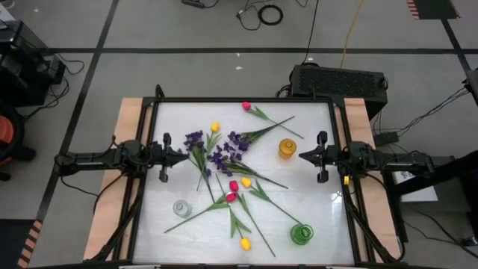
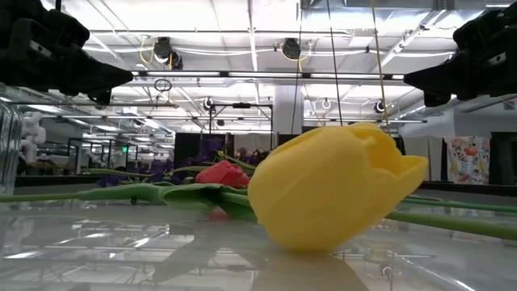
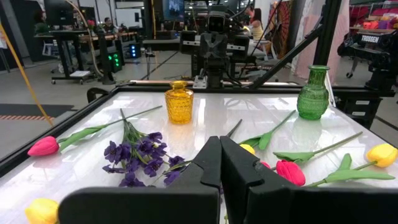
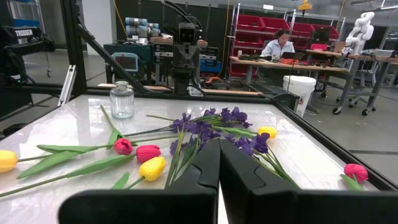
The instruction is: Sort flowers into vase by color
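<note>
High view shows us both closed tools, left tool (image 1: 181, 155) and right tool (image 1: 302, 155), flanking the tangled purple small-blossom sprigs (image 1: 216, 153) whose crossed green stems (image 1: 254, 217) risk dragging neighbouring pink-red tulips (image 1: 232, 192) along when we lift one.

From my low view, one big yellow fabric tulip head (image 2: 331, 190) sits so close to the lens that it blocks part of the white counter (image 2: 121, 250) behind it. The pink-red tulip (image 2: 222, 174) shows just left of it, and the purple blossom sprigs (image 2: 214, 148) show only as dark tips. Both arms are cut off by the top edge there. In the high view, the small clear glass vase (image 1: 181, 208) is too faint to make out in detail.
</note>
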`<action>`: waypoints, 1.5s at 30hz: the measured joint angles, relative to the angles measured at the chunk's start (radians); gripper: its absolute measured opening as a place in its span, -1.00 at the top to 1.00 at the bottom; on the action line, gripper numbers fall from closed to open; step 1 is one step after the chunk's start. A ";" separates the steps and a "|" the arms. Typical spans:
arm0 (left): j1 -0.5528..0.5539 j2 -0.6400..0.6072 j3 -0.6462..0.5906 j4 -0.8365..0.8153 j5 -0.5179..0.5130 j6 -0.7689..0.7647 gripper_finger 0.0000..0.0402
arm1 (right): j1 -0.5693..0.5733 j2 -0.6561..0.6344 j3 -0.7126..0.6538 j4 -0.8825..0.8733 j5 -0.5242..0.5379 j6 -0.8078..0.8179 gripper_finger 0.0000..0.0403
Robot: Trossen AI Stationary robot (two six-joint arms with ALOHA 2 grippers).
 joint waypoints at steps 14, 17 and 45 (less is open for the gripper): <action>0.000 0.000 0.000 0.000 0.000 0.079 0.99 | 0.000 0.000 0.000 0.005 0.003 0.000 1.00; 0.000 0.000 0.000 0.000 0.000 0.079 0.99 | 0.000 0.000 0.000 0.005 0.004 0.000 1.00; 0.000 0.000 0.000 0.003 -0.053 0.079 0.99 | 0.000 0.309 0.609 -0.279 0.058 0.187 1.00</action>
